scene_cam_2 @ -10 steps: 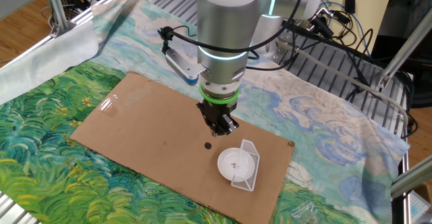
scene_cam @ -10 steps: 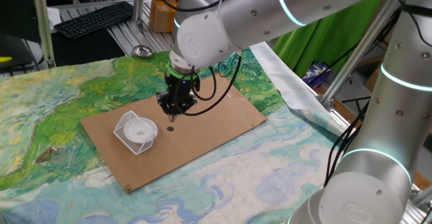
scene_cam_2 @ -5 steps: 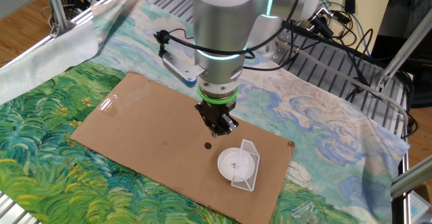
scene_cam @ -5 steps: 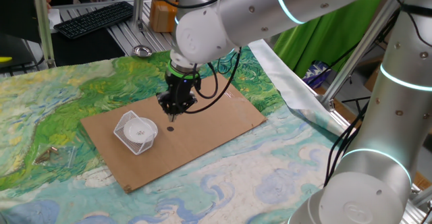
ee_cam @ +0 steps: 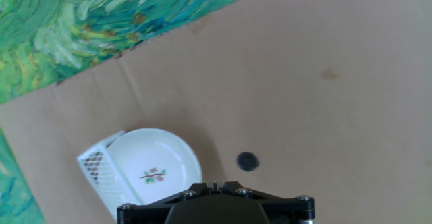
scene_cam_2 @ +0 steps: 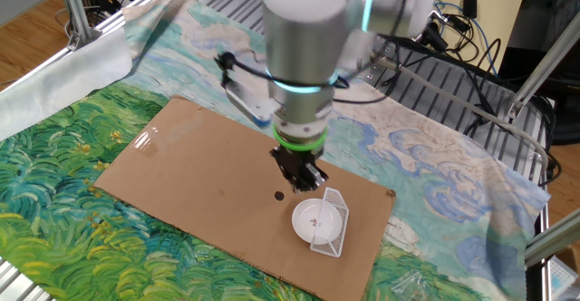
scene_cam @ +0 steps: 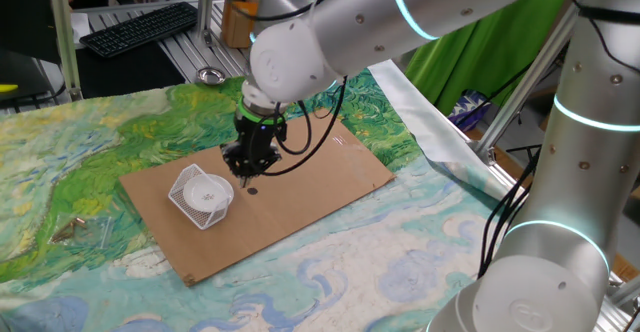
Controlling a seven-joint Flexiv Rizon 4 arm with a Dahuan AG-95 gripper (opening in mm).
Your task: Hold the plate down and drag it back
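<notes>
The plate is a small white dish with a tiny floral mark at its centre. It rests against a white wire mesh basket on a cardboard sheet. It also shows in the other fixed view and in the hand view. My gripper is shut and empty. It hovers just above the cardboard, close beside the plate's rim and apart from it. In the other fixed view the gripper is just behind the plate. In the hand view the gripper shows with its jaws pressed together.
A dark dot marks the cardboard beside the plate. The basket lies tipped on the plate's far side from me. A small metal bowl and a keyboard sit beyond the painted cloth.
My gripper has moved a little across the cardboard toward the plate, staying shut. The plate and basket have not moved.
</notes>
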